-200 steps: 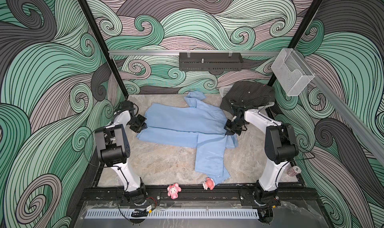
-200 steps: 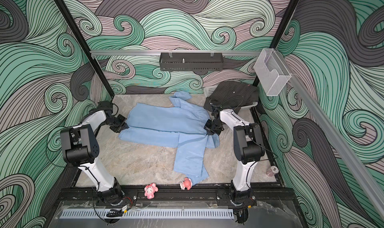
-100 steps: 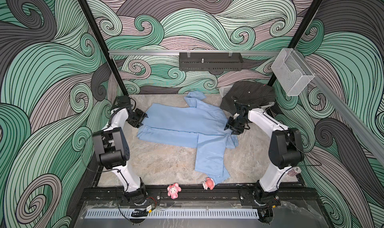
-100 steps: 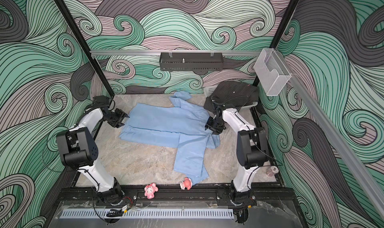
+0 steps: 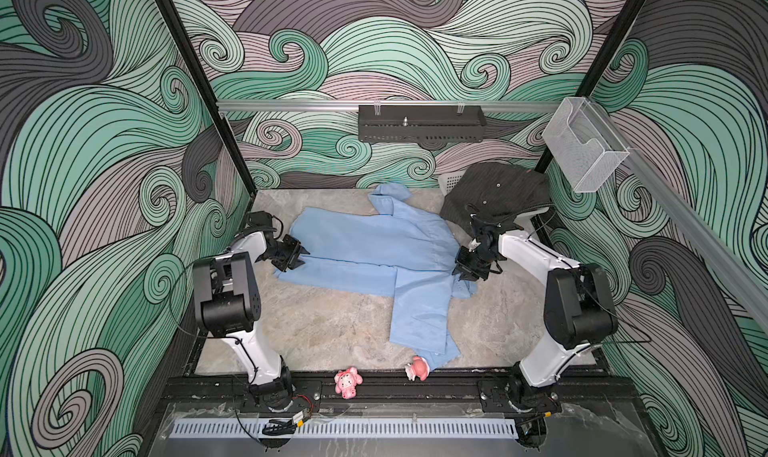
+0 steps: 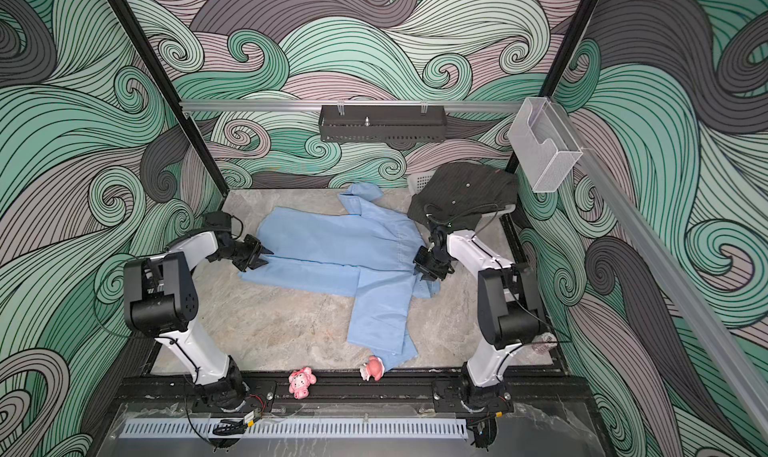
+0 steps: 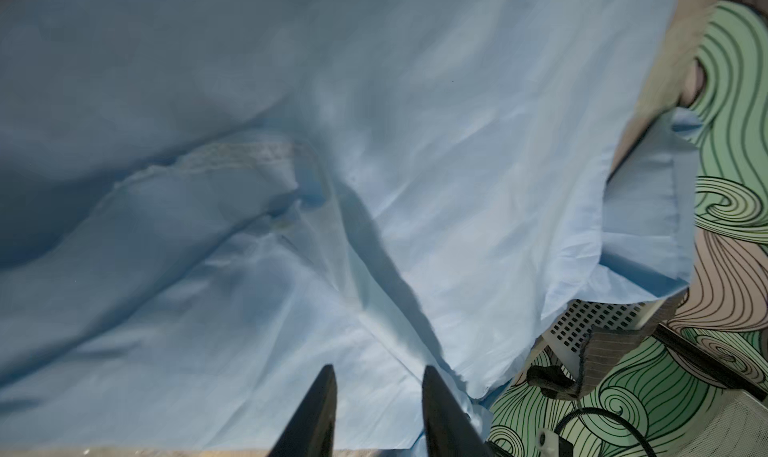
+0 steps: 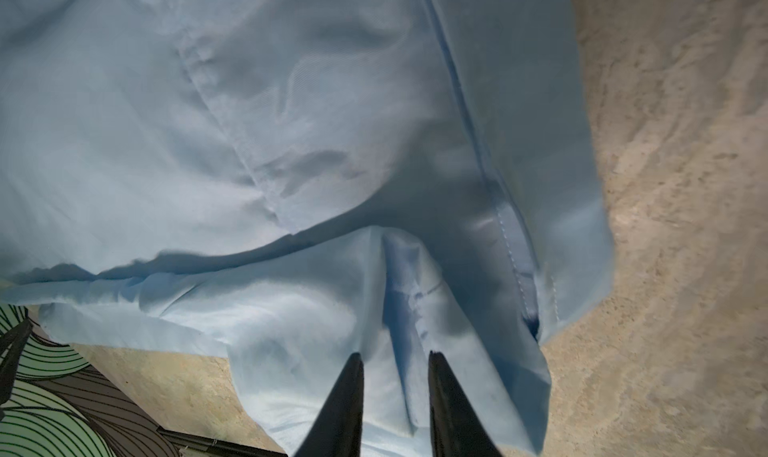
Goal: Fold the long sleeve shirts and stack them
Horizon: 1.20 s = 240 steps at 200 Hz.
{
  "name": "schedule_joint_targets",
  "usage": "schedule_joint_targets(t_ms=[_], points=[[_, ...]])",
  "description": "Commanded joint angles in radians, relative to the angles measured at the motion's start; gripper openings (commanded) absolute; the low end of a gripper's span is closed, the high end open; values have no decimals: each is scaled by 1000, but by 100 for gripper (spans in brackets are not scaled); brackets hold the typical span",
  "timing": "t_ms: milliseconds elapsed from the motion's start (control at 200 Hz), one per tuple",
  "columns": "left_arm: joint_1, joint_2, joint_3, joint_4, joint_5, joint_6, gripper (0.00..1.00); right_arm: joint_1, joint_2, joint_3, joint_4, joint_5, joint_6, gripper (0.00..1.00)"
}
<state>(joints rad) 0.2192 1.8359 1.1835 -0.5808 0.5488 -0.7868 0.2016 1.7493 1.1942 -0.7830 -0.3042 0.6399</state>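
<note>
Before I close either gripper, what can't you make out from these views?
- left gripper and right gripper: jaws apart over the light blue shirt; how many layers lie between them is unclear in the wrist views, too small in both top views.
- dark shirt: bunched on a white basket; sleeves lost in folds, near edge behind the right arm.
- light blue shirt's near cuff: partly behind a pink toy.

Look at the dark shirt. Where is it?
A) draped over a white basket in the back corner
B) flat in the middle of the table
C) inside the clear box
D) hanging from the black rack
A: in both top views the dark shirt lies heaped over the white basket in the back right corner. The blue shirt is the one in the middle.
</note>
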Motion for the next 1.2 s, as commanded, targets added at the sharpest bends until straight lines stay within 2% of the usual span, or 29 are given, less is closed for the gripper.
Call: schedule_joint_targets(t_ms=[0, 155, 395, 565, 610, 675, 776, 901, 1006, 1196], points=[[-6, 51, 24, -23, 27, -24, 36, -5, 46, -11, 47, -2, 7, 27], [7, 85, -27, -71, -6, -18, 35, -5, 90, -59, 41, 28, -6, 27], [28, -30, -167, -105, -30, 35, 35, -7, 66, -115, -34, 111, -62, 27], [31, -146, -213, -169, -36, 94, 37, -5, -12, -121, -97, 148, -111, 29], [34, -178, -209, -180, -30, 98, 40, -4, -56, -113, -112, 153, -122, 33], [34, -229, -179, -195, -19, 103, 47, 4, -134, -86, -147, 166, -138, 42], [32, -320, -97, -242, -32, 128, 56, 38, -277, -54, -230, 230, -140, 52], [32, -437, -10, -320, -57, 180, 59, 82, -455, -105, -307, 244, -91, 57], [30, -519, -30, -347, -43, 203, 59, 146, -594, -221, -332, 194, 2, 56], [29, -647, -161, -350, -36, 212, 58, 385, -703, -426, -272, 148, 223, 52]])
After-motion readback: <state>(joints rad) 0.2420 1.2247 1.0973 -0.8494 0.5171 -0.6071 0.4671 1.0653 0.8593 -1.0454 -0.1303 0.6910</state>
